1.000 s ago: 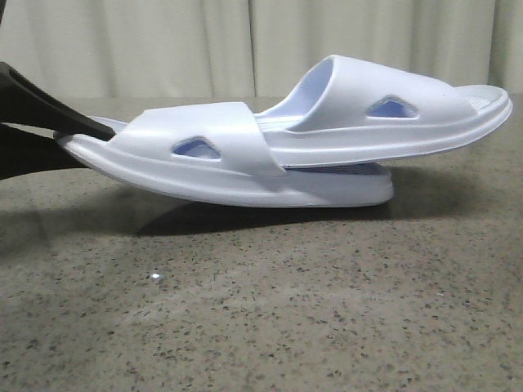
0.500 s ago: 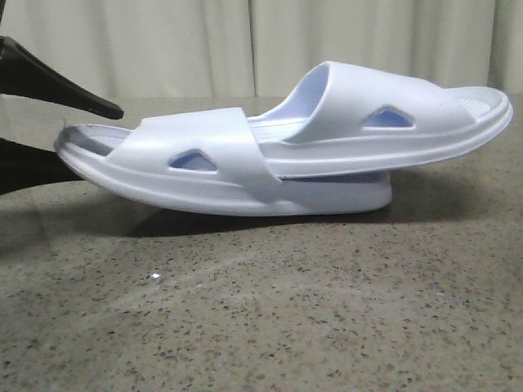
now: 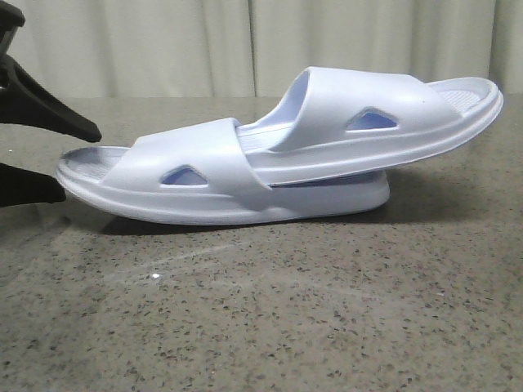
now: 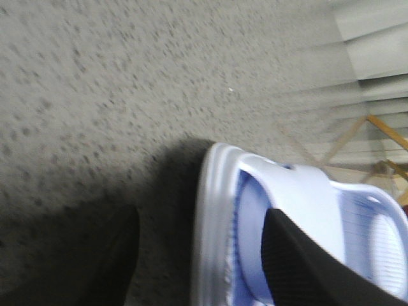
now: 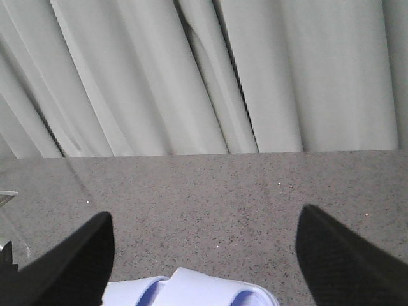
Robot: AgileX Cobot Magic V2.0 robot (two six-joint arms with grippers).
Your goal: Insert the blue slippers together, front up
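Observation:
The two blue slippers lie on the table in the front view, nested. The lower slipper (image 3: 204,175) rests on its sole. The upper slipper (image 3: 384,122) is pushed under the lower one's strap and slopes up to the right. My left gripper (image 3: 80,162) is open at the far left, its two black fingers above and below the lower slipper's end without gripping it. In the left wrist view (image 4: 199,213) the jaws straddle that slipper's rim (image 4: 213,223). My right gripper (image 5: 205,213) is wide open and empty above a slipper strap (image 5: 191,290); it does not show in the front view.
The slippers sit on a speckled grey stone table (image 3: 286,310). Pale curtains (image 3: 245,41) hang behind the table's far edge. A wooden frame (image 4: 382,137) shows past the table in the left wrist view.
My left gripper, shut on the lower slipper's end a second ago, has opened and drawn back to the left. That end has sunk to the table, and the upper slipper has tilted a little more.

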